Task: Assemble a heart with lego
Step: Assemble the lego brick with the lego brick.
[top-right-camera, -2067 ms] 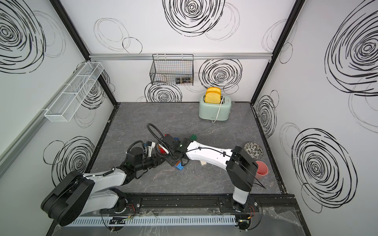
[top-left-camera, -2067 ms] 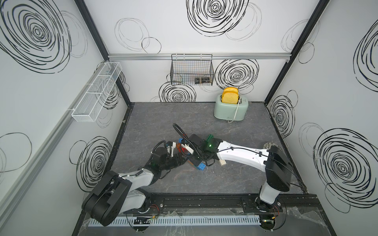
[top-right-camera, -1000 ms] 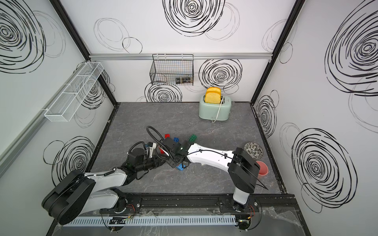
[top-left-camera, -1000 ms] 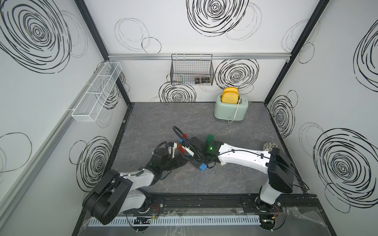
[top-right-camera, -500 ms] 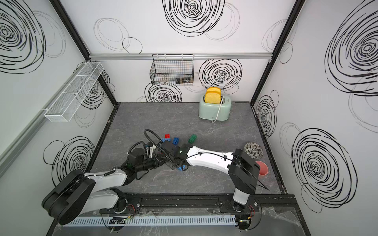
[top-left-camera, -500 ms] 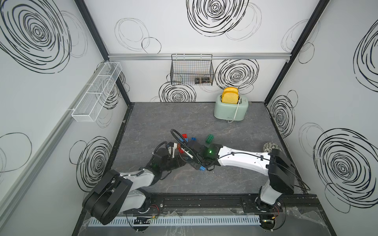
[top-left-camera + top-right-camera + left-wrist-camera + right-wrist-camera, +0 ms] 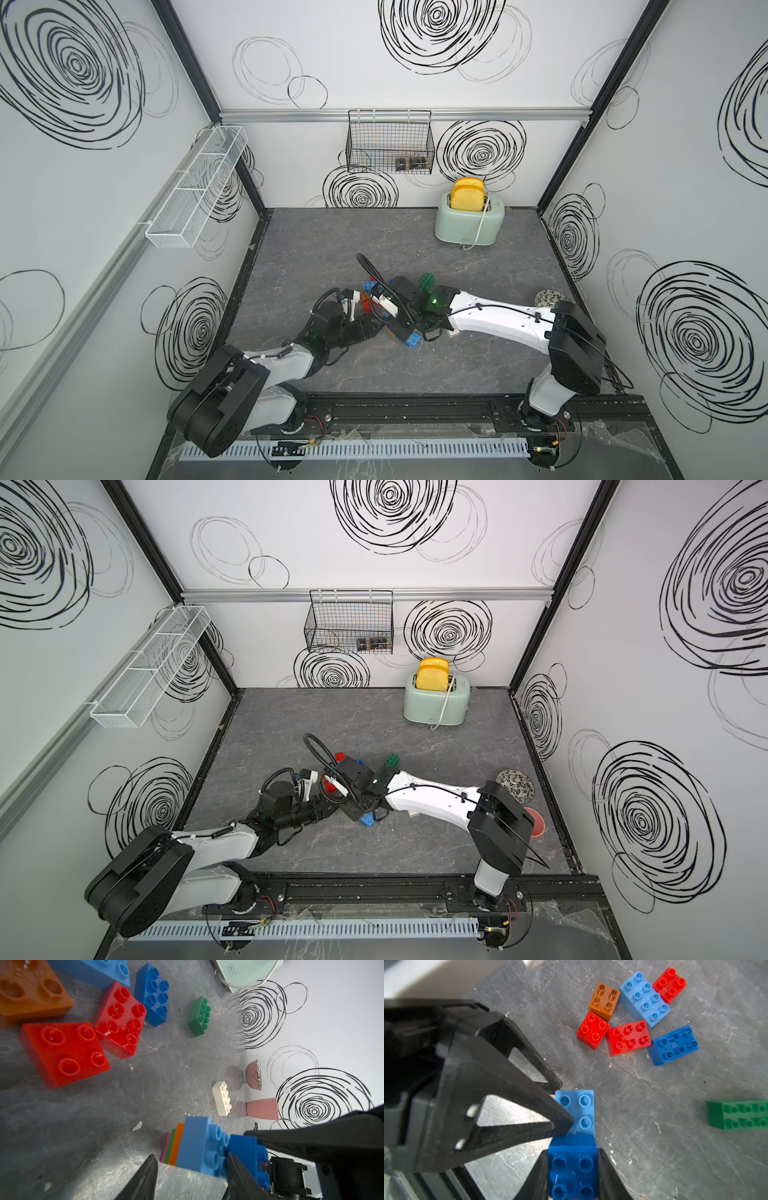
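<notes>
Nearest me, the black rail [image 7: 415, 411] carries both arms out over the grey marbled floor [image 7: 478, 374]. Mid-floor they meet. The left gripper [image 7: 191, 1155] is closed narrowly around the stack of bricks [image 7: 197, 1147]. The right gripper [image 7: 572, 1152] pinches a dark blue brick [image 7: 573, 1169] set against the stack's studded face.

Just beyond lie loose bricks [image 7: 629, 1036] and a green brick [image 7: 427, 281]. A patterned bowl [image 7: 515, 785] and pink cup [image 7: 534, 821] sit by the right wall. Farther back stands a mint toaster [image 7: 469, 224] holding toast [image 7: 467, 198], below a wire basket [image 7: 390, 141] on the swirl-marked back wall [image 7: 436, 62].
</notes>
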You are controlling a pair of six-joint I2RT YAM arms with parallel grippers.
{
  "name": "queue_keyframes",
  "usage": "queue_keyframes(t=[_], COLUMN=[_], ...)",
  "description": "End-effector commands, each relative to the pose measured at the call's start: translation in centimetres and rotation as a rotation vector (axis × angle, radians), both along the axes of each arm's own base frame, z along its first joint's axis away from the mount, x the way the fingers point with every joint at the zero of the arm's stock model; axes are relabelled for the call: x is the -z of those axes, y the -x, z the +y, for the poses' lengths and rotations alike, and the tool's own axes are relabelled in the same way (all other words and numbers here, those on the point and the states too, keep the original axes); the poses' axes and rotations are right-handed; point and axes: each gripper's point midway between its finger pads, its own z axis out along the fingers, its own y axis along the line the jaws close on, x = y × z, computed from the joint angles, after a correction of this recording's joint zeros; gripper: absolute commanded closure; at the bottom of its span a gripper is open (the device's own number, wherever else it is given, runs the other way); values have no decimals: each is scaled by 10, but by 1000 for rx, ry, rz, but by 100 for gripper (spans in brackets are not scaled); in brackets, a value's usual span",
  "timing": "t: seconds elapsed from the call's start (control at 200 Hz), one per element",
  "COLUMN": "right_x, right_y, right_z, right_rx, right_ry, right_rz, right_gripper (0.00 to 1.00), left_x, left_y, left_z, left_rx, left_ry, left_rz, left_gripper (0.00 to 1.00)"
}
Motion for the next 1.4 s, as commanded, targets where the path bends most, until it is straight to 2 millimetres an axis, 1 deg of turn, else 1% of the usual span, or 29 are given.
queue_keyframes(t=[0.0, 0.14, 0.225, 0.35, 0.425, 0.465, 0.535, 0.61, 0.625, 0.665, 0.791, 0.911, 0.996, 1.081, 1.276, 1.396], right_x=[32, 28, 27, 13, 4, 3, 9, 22, 25, 33, 52, 61, 61, 57, 41, 34], right_y=[28, 29, 21, 11, 10, 10, 12, 15, 16, 17, 20, 23, 24, 22, 22, 21], right_z=[-34, -30, -33, -31, -27, -25, -25, -30, -32, -36, -50, -58, -59, -58, -45, -40], right_rx=[-10, -9, 14, 29, 23, 17, 8, 2, 0, -1, 0, -6, -9, -8, -26, -26], right_ry=[110, 75, 106, 100, 77, 72, 91, 146, 161, 195, 273, 308, 312, 297, 196, 142], right_rz=[163, 169, 114, 42, 21, 17, 21, 28, 30, 31, 37, 45, 43, 37, 14, -9], right_gripper=[70, 70, 70, 71, 71, 71, 71, 71, 71, 71, 71, 71, 71, 71, 71, 71], left_x=[15, 15, 15, 17, 15, 15, 14, 11, 15, 15, 4, -6, -11, -14, -14, -14], left_y=[7, 7, 7, 8, 7, 6, 6, 6, 8, 8, 5, 0, -3, -5, -6, -6], left_z=[5, 6, 6, 6, 6, 6, 6, 5, 6, 7, 8, 14, 19, 24, 34, 36], left_rx=[-7, -10, -9, -8, -8, -9, -10, -11, -10, -10, -20, -37, -49, -61, -84, -87], left_ry=[-38, -41, -41, -50, -51, -52, -51, -45, -56, -56, -36, -41, -46, -50, -61, -63], left_rz=[33, 35, 34, 36, 28, 24, 23, 16, 36, 37, 24, 2, -8, -13, -12, -14], left_gripper=[43, 43, 43, 44, 44, 44, 44, 43, 43, 43, 42, 42, 42, 42, 41, 41])
